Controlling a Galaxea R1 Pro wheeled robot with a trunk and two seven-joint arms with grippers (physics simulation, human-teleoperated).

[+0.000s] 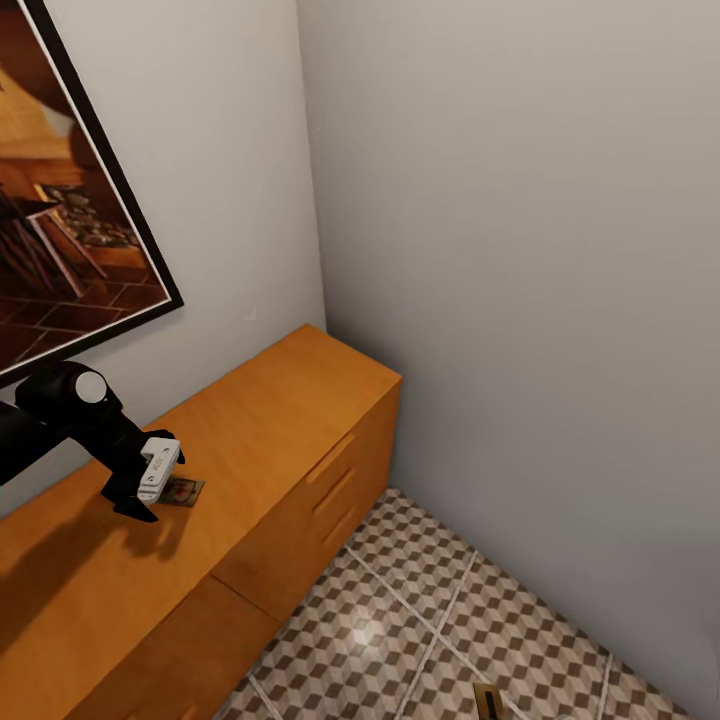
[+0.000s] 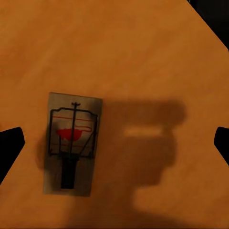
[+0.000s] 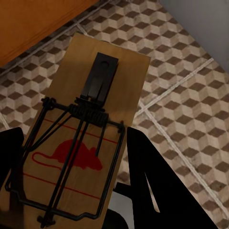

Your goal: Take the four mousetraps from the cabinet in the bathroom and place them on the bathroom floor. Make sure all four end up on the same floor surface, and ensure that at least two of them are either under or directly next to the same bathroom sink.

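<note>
The left hand (image 1: 150, 490), spread wide above the mousetrap (image 1: 181, 490) on the cabinet (image 1: 290, 400), needed centring first; the right hand (image 3: 71, 210) held another mousetrap (image 3: 86, 143).

In the head view, the left gripper (image 1: 150, 490) covers one end of the mousetrap (image 1: 185, 490) on the cabinet (image 1: 270, 420) top, and the trap's wire and red mark are too small to make out. The picture's left and bottom edges cut off the cabinet. At the bottom edge, a second mousetrap (image 1: 487, 702) is cut off. The framed picture (image 1: 60, 220) runs past the left edge.

In the right wrist view, a mousetrap (image 3: 90, 143) runs past the bottom edge, its sides partly behind the dark fingers (image 3: 148, 181).
</note>
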